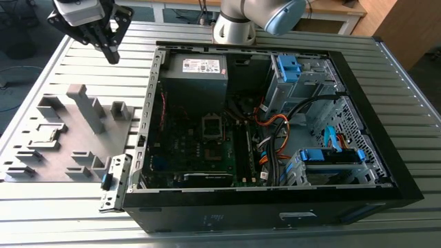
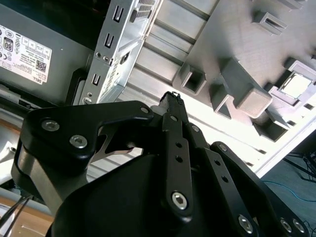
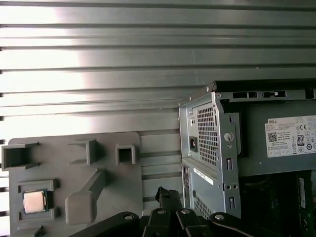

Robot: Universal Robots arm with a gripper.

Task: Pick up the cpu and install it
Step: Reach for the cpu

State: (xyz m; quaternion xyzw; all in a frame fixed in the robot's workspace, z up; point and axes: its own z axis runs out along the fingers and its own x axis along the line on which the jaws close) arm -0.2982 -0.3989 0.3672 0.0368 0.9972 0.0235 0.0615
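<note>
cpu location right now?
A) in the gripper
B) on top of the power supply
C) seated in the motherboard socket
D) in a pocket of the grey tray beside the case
D: in the first wrist view the cpu lies in a square pocket of the grey tray, outside the computer case and apart from the gripper.

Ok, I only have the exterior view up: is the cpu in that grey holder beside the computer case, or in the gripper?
Observer: In the holder. The first wrist view shows the cpu lying flat, silver top up, in a square pocket of the grey holder.
Operator: Where's the gripper relative to it?
Observer: Apart from it. In the second wrist view the gripper hangs over the slatted table between the computer case and the holder, holding nothing.
</note>
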